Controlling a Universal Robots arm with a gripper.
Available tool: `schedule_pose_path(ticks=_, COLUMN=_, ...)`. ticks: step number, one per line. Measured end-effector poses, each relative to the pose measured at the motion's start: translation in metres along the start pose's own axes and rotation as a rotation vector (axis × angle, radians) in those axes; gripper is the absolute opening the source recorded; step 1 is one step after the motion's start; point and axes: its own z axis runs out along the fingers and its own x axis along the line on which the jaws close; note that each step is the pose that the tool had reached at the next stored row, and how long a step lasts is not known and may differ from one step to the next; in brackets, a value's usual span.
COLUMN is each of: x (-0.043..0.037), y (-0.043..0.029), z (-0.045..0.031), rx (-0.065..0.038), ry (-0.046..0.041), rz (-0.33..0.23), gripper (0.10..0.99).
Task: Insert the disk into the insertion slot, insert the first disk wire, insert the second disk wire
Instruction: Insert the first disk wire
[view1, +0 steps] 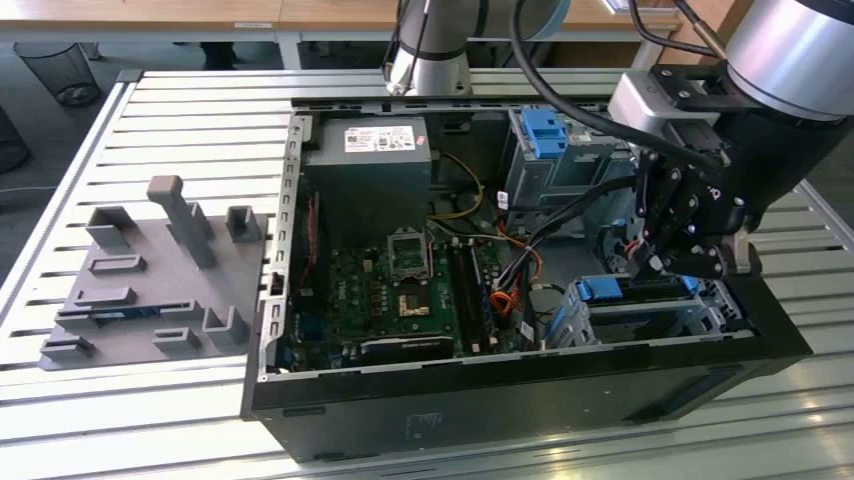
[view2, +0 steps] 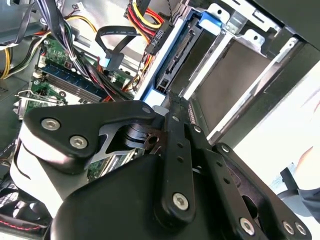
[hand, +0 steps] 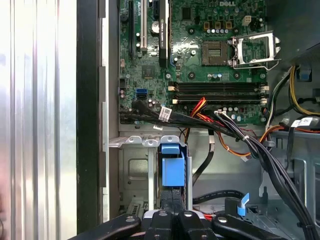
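Observation:
The disk (view1: 625, 290), edged by a blue carrier, stands in the insertion slot (view1: 667, 318), a low metal cage at the near right corner of the open computer case. My gripper (view1: 663, 268) hangs directly over it. In the first wrist view my gripper (hand: 172, 192) is shut, its fingers pressed together with nothing between them. The tips meet the blue end of the disk (hand: 172, 172) inside the insertion slot (hand: 132, 170). The second wrist view has my gripper (view2: 169, 97) at the edge of the disk (view2: 172, 55), whose connector side is bare. Beside it lie a loose black wire (view2: 107, 60) and a red-yellow wire plug (view2: 155, 37).
A taller cage with a blue tab (view1: 541, 130) stands at the case's back right. The motherboard (view1: 400, 290) and power supply (view1: 374, 150) fill the case's left. Cable bundles (hand: 240, 137) cross near the slot. A grey fixture plate (view1: 160, 270) lies on the slatted table.

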Motion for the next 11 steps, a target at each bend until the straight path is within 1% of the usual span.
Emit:
schedule_pose_path(ticks=4, x=0.0000, y=0.0000, z=-0.0028, rx=0.003, ry=-0.0001, rz=0.000, gripper=0.106)
schedule_pose_path(ticks=11, x=0.0000, y=0.0002, z=-0.0086, rx=0.011, ry=-0.0004, rz=0.000, gripper=0.106)
